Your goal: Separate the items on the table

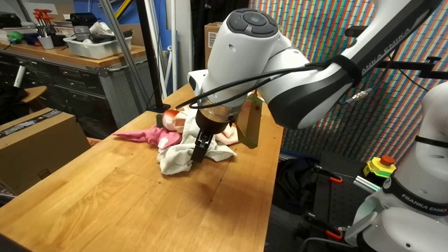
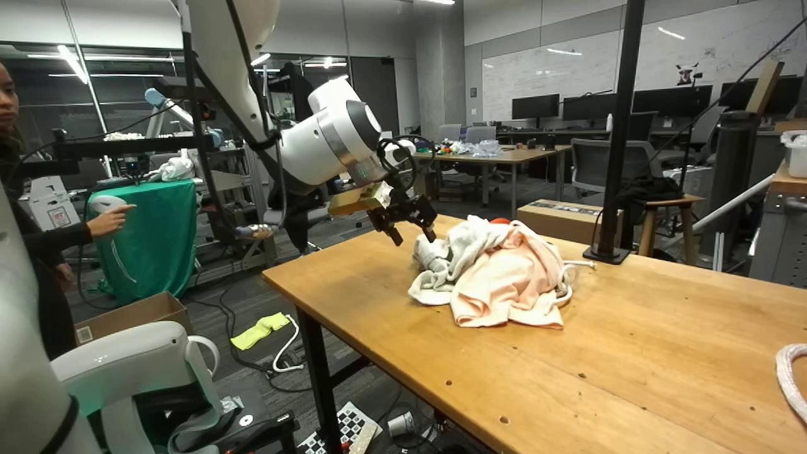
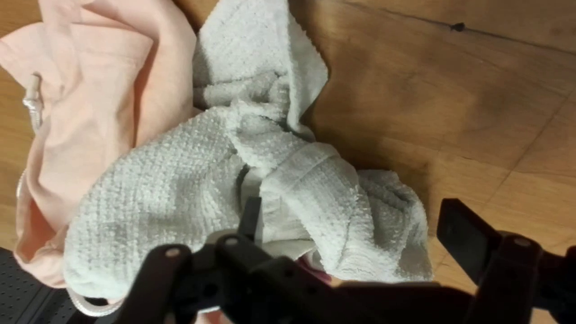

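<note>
We have the white towel [image 3: 153,193] bunched on the worktop [image 2: 630,359], nubby-textured and twisted into thick folds, one flap jutting out. Touching it, we get peach cloth [image 2: 504,284], smooth and softly creased, a white cord [image 2: 581,263] looping at its edge. In an exterior view, bright pink cloth [image 1: 154,135] stretches out to a point, just beside a rounded red toy [image 1: 170,114] with dark green at its side. Over the towel, the end effector [image 2: 414,238] stands spread wide, pale folds showing between its fingers [image 3: 463,234] in our wrist view; whether the tips touch fabric, we can't tell.
</note>
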Controlling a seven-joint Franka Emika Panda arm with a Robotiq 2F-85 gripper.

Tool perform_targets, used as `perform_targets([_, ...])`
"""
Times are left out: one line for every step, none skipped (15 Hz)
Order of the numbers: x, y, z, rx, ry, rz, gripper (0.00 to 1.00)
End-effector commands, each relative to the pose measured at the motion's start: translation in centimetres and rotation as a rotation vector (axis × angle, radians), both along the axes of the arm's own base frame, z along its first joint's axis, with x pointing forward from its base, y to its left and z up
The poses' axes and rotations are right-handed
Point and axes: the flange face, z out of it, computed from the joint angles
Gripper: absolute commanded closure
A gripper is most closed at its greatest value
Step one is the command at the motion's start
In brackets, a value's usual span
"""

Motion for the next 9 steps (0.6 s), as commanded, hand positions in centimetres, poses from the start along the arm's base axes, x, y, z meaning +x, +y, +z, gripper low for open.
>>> perform_targets([0.4, -0.4, -0.4, -0.017, -0.066, -0.014, 0.00])
perform_targets([0.6, -0.5, -0.7, -0.028, -0.077, -0.018, 0.00])
perform_targets([0.6, -0.7, -0.9, -0.036, -0.086, -0.020, 0.00])
perform_targets([0.7, -0.8, -1.0, -0.044, -0.089, -0.023, 0.00])
perform_targets([0.8, -0.9, -1.3, -0.051, -0.094, -0.026, 0.00])
perform_targets([0.9, -1.1, -1.4, -0.054, -0.097, -0.029, 0.00])
perform_targets([0.9, -1.2, -1.5, -0.055, -0.097, -0.033, 0.00])
perform_targets([1.1, -1.3, -1.7, -0.055, -0.098, -0.038, 0.00])
perform_targets([1.2, -1.3, -1.8, -0.056, -0.099, -0.041, 0.00])
